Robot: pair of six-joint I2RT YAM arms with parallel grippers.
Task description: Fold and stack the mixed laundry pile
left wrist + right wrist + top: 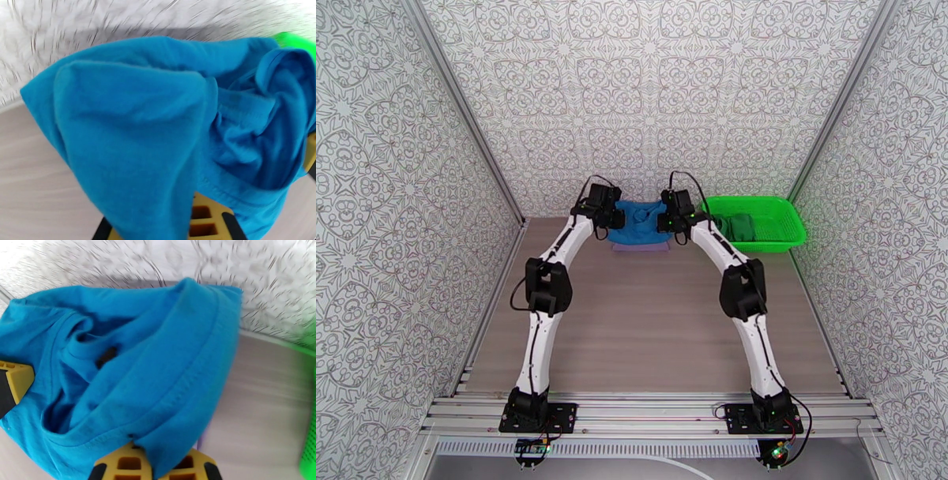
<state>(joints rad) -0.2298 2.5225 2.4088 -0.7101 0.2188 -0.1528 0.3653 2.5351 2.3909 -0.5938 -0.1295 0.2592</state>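
Observation:
The bright blue shirt (638, 223) hangs bunched between my two grippers at the far side of the table. My left gripper (604, 211) holds its left side and my right gripper (675, 215) its right side. In the left wrist view the blue shirt (158, 130) drapes over the yellow fingers (202, 217). In the right wrist view its hem (158, 398) is pinched between the yellow fingers (118, 467). The lavender-grey garment (640, 247) lies flat under the shirt. The dark green garment (742, 226) lies in the basket.
The bright green mesh basket (786, 235) stands at the far right against the patterned wall. Patterned walls close in the table on the left, back and right. Bare wooden tabletop (648, 331) stretches between the arms toward the near edge.

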